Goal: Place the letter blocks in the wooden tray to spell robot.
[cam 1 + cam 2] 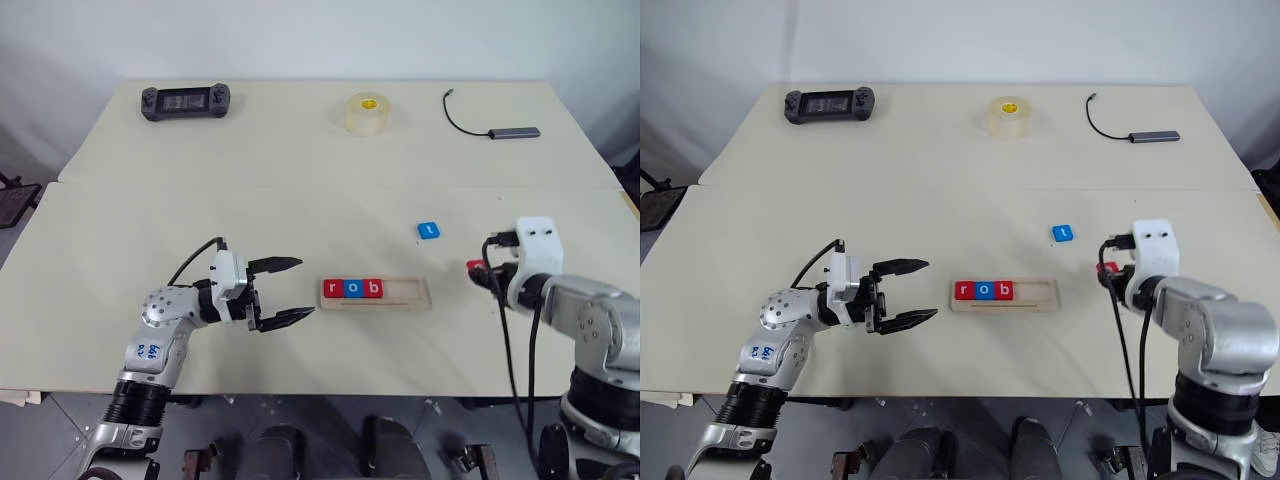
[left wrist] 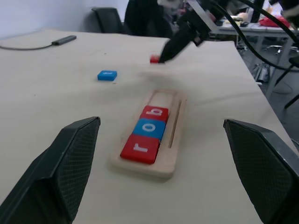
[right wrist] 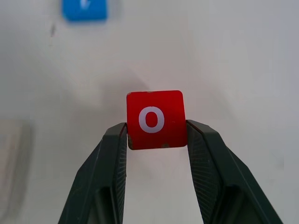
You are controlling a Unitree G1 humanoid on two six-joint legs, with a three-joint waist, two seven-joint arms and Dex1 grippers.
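Note:
The wooden tray (image 1: 420,293) lies near the table's front, holding a red r block (image 1: 332,288), a blue o block (image 1: 352,288) and a red b block (image 1: 372,288) at its left end. A blue t block (image 1: 428,230) lies flat on the table behind the tray. My right gripper (image 3: 156,135) is shut on a red o block (image 3: 155,119), lifted above the table to the right of the tray. The same red o block (image 1: 476,266) shows small in the head view. My left gripper (image 1: 293,290) stands open just left of the tray, pointing at it, with nothing between its fingers.
At the table's back lie a black game controller (image 1: 185,101), a roll of clear tape (image 1: 368,113) and a grey hub with a black cable (image 1: 514,132). A seam (image 1: 300,185) runs across the table where its two halves meet.

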